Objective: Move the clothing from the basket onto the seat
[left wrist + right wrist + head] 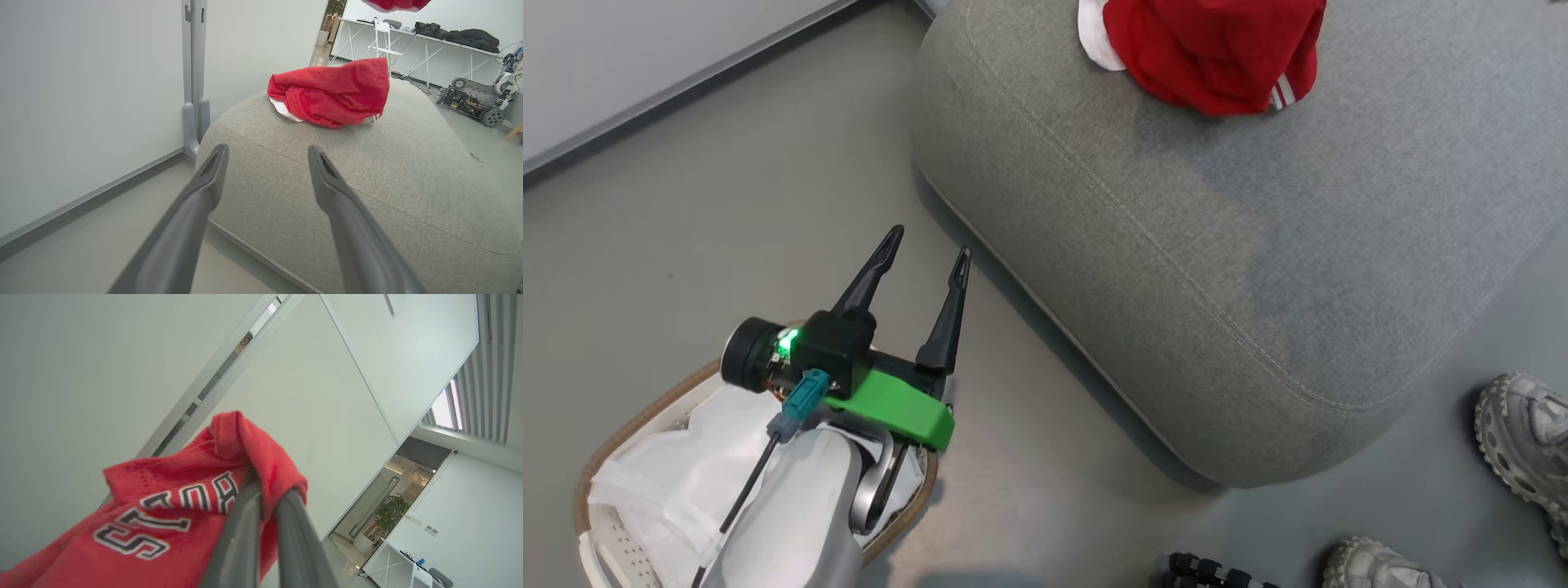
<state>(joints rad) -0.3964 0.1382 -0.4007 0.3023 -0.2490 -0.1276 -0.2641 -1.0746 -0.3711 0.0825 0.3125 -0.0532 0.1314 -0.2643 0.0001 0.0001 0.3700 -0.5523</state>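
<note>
Left gripper (930,242) hangs spread and empty by the basket (654,408), lower left. Right gripper (271,486) is clenched on the lettered red garment (163,514). The striped red garment (1217,49) lies on the seat (1217,286), top of frame.

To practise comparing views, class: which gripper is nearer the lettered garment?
Right. The right gripper is shut on the lettered garment; the left gripper is open, apart from it, by the basket.
</note>
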